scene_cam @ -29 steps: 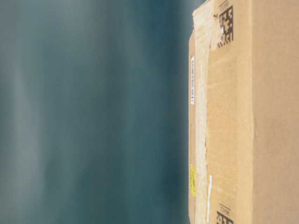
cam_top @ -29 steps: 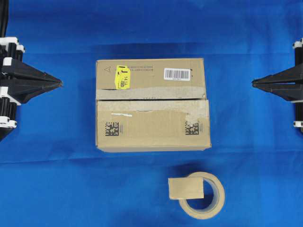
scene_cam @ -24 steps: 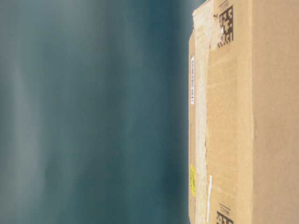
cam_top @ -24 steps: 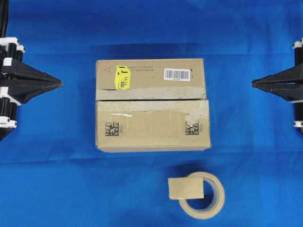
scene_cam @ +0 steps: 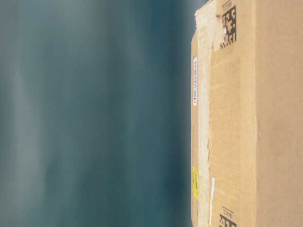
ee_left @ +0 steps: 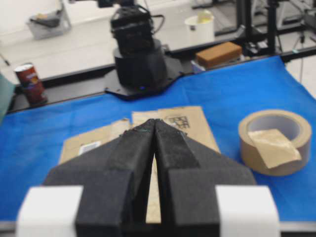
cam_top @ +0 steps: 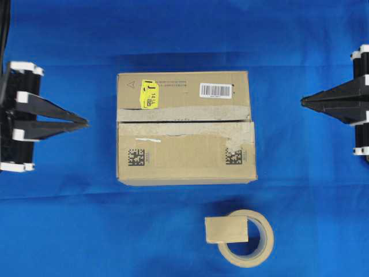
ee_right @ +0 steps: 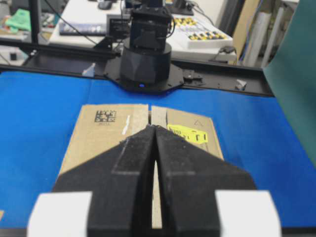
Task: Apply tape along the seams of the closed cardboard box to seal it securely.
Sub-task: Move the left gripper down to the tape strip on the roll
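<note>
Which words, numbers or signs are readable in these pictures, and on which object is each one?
"J": large black letter on the yellow sticker of the cardboard box; its smaller print is unreadable.
White barcode label: bars only, digits too small.
Two black square codes: captions blurred.
Triangle sign and printed line: too small.

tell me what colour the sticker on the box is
Yellow, with black print. The sticker on the box shows best in the overhead view.

Bright even overhead light, soft shadows, table-level view rotated sideways with blurred blue-grey background
</note>
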